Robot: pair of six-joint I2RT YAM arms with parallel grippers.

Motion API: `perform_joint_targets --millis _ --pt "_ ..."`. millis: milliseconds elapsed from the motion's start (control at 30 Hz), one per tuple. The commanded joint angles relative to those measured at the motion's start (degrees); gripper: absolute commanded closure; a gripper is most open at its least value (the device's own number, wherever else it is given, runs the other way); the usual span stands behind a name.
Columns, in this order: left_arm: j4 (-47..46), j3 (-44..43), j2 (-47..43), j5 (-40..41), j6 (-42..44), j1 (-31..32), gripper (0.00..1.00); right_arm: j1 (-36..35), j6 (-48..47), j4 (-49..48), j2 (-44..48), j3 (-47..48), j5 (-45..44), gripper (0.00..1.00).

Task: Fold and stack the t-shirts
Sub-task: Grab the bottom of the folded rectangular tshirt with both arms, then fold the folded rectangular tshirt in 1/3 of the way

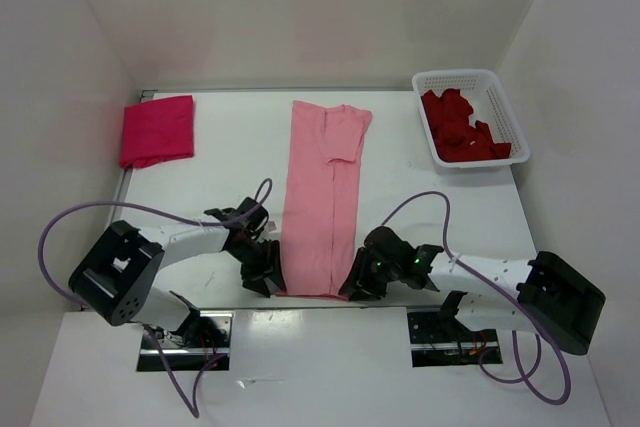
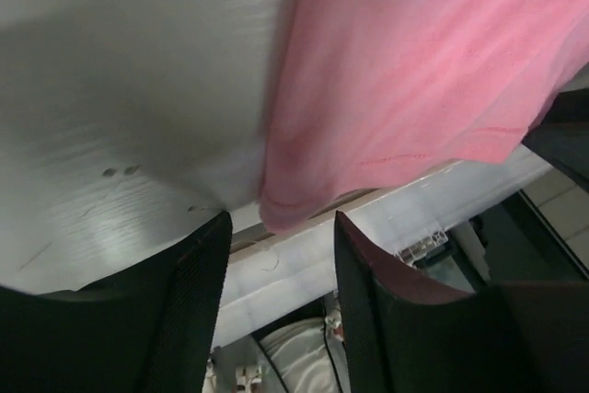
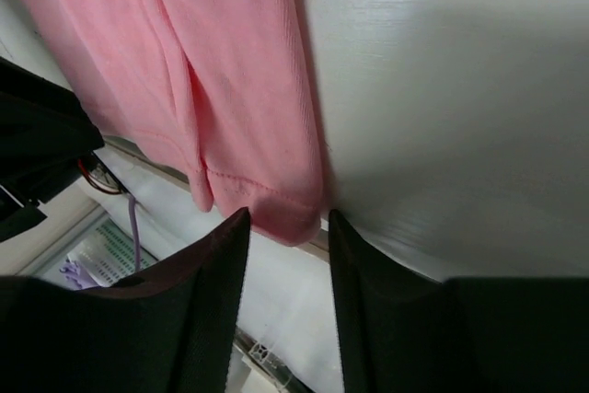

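From above, the light pink t-shirt point(image 1: 320, 197) is seen folded lengthwise on the counter point(image 1: 220, 187). Left wrist: left jaws are held open at its near hem corner. Right wrist: right jaws likewise, nothing gripped. Both corners, it is judged, must be pinched for the crosswise fold.

This is a robotics lab test cell: a white worktop point(image 1: 230, 162) is boxed in on three sides by plain white panels point(image 1: 300, 17), and a left arm point(image 1: 190, 239) and a right arm point(image 1: 490, 282), both black and white, are bolted at its near edge. Purple cables point(image 1: 60, 221) loop loose from the arms, and rectangular cut-outs point(image 1: 185, 339) by their bases expose wiring. A light pink t-shirt point(image 1: 320, 207) lies flat down the middle, and a white basket point(image 1: 456, 74) sits at the far right corner.
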State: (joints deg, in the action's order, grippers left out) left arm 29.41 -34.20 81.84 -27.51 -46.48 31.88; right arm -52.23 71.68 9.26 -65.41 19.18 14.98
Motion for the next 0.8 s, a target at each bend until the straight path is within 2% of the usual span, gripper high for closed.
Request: perform_joint_targets --millis 0,33,100,267,333,367,467,567,633,733,767 --pt "-2.78 0.62 3.23 -1.23 0.24 1.6 0.44 -0.6 2.06 -1.08 0.45 -0.36 -1.71 0.58" --pt "-2.78 0.62 3.93 -1.23 0.25 2.13 0.52 -0.6 2.58 -1.08 0.46 -0.37 -1.19 0.64" --pt "-2.78 0.62 4.55 -1.23 0.25 2.14 0.62 -0.6 3.2 -1.61 1.07 -1.07 -1.71 0.72" --pt "-2.07 -1.57 4.03 -0.1 0.25 2.14 0.84 -0.6 2.59 -1.0 1.08 0.24 -2.33 0.95" --pt "0.02 -1.58 2.63 -0.09 0.25 2.14 0.91 -1.2 2.59 1.71 1.77 1.11 -2.33 0.97" --pt "0.9 -1.58 1.84 -0.09 0.25 2.14 0.93 -1.21 1.8 3.12 3.6 2.17 -2.33 1.0" --pt "5.38 -5.17 -2.38 1.66 0.25 2.14 0.96 -0.6 0.14 11.47 9.39 6.02 -4.78 1.0" --pt "6.98 -10.7 -4.85 2.19 0.25 -0.14 0.96 6.59 -5.04 14.47 11.27 9.46 -3.13 1.0" --pt "7.51 -14.48 -3.63 2.72 0.78 -2.6 0.96 14.21 -11.69 15.0 9.96 12.96 -1.89 1.0" --pt "6.11 -21.69 0.85 3.24 2.45 -6.56 0.97 21.53 -21.1 13.96 3.38 19.37 -0.14 1.0" --pt "4.36 -25.18 3.82 4.29 2.45 -7.35 0.97 25.21 -22.97 12.9 -1.6 20.97 -0.13 1.0"
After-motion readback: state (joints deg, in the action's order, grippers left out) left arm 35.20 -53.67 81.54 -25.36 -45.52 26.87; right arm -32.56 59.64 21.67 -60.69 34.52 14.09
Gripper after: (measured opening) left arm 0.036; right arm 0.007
